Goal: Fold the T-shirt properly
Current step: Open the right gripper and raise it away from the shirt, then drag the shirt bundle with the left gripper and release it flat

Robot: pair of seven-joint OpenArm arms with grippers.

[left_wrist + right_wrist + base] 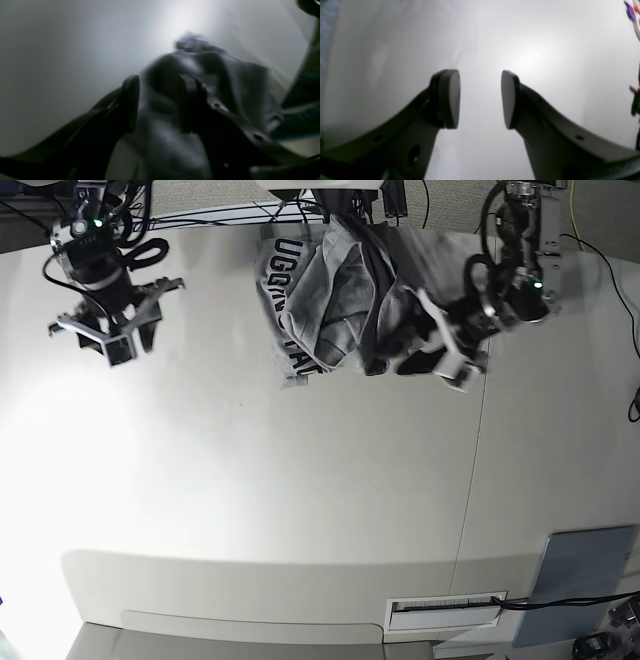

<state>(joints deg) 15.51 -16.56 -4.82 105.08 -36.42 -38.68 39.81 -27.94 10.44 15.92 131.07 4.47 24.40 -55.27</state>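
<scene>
Closest thing to the lens in the left wrist view is the left gripper (160, 102), fingers spread well apart with nothing pinched between them, just grey cloth beyond. Right gripper (480, 100) is wide too, with only bare tabletop (480, 150) past its tips, so nothing in its grip either. My worry would be the left one closing on a fold and catching several layers at once, because the T-shirt (335, 305) is so rumpled there; pull on that and you'd probably drag the whole heap rather than open it out. Pulling from one side only could twist it more, and it's bunched so close to the robot's stand (325, 184) that a corner might snag or stay tucked under there. As for the shirt, it's in the upper middle of the base view, beside the left arm (515, 260) and well apart from the right gripper. Heather grey, black block letters (288, 285) showing along one side, the rest heaped in soft ridges. Nowhere near folded imo, I'd flatten it first.
</scene>
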